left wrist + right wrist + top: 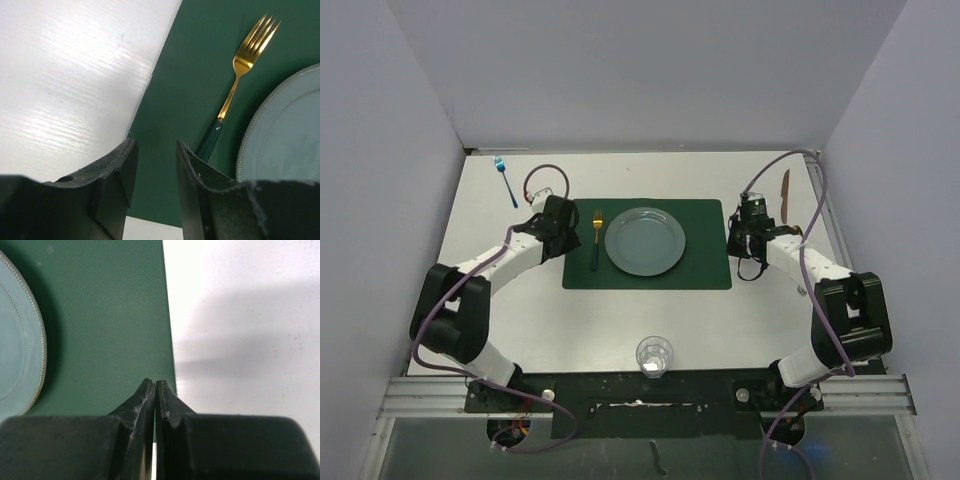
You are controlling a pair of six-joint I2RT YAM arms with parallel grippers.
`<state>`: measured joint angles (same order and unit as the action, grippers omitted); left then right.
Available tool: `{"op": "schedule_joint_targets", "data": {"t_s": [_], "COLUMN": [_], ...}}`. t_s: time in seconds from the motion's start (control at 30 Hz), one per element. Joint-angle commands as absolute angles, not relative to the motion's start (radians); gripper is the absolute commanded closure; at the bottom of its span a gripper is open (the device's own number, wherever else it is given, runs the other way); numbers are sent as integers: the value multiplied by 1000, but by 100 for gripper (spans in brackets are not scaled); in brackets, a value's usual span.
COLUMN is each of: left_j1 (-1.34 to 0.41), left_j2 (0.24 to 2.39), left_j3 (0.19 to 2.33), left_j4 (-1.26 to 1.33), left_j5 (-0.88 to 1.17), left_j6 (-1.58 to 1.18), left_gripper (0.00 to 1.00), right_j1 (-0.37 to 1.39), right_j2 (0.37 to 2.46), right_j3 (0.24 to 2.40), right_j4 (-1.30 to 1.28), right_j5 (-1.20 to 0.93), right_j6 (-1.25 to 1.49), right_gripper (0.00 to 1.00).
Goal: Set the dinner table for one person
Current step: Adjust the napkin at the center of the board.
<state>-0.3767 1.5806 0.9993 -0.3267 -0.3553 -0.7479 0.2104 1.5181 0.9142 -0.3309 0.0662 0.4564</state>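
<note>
Left fingers (112, 175) are held apart, empty; fork (231, 97) is laid left of plate (285, 140) per place setting; right fingers (140, 405) closed, empty.

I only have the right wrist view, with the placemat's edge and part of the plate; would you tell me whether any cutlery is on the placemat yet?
Observer: Yes, a gold fork lies on the placemat, left of the plate.
Operator: Thank you; where is the left gripper?
Observer: The left gripper hangs open and empty over the placemat's left edge, beside the fork's handle.
Operator: And the knife?
Observer: What looks like a knife lies on the dinner table, off the placemat, beyond the right gripper.
</note>
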Motion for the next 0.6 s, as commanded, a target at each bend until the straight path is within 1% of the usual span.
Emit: {"op": "schedule_joint_targets", "data": {"t_s": [0.0,0.33,0.57], "left_j1": [-370,-367,-353], "left_j2": [1599,1593,1603], "left_j3": [955,969,1021], "left_j4": [-239,-240,-255], "left_j5": [-266,-273,-209], "left_j6": [-748,-731,-716], "left_gripper": [66,67,69], "right_j1": [212,212,213], "right_j2": [1524,1520,1500], "right_j3": [912,910,941], "right_j4": [-289,-282,-294], "right_j5": [64,64,74], "right_j6": [460,462,456], "right_gripper": [99,99,98]}}
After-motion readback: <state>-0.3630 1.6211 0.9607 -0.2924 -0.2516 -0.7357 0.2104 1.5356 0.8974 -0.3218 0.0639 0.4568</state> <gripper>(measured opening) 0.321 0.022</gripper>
